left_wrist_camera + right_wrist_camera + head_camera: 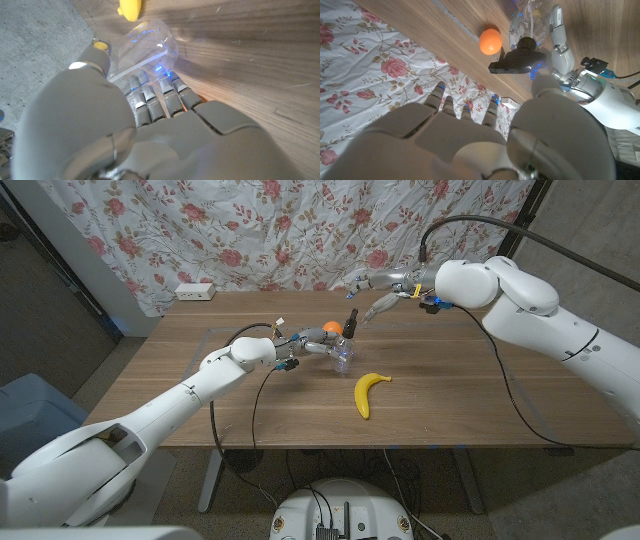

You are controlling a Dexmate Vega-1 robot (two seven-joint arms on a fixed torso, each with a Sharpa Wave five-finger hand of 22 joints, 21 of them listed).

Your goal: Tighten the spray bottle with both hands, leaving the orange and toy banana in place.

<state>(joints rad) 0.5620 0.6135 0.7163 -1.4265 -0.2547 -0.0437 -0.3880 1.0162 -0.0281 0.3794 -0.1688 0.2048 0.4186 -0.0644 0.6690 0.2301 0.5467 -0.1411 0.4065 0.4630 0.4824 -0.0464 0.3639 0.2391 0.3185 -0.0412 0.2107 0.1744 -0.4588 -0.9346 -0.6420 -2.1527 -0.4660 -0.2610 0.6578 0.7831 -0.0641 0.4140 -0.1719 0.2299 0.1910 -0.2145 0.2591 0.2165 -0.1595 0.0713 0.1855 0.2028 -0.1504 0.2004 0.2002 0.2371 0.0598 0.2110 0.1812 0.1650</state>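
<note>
Banana (369, 393) nearest; orange (331, 330) behind bottle (345, 350)

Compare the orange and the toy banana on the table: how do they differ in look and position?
The orange is round and orange; the banana is long, curved and yellow. The orange sits behind the bottle, close to the left hand; the banana lies in front of the bottle, apart from both hands. Both rest on the table, untouched.
</note>
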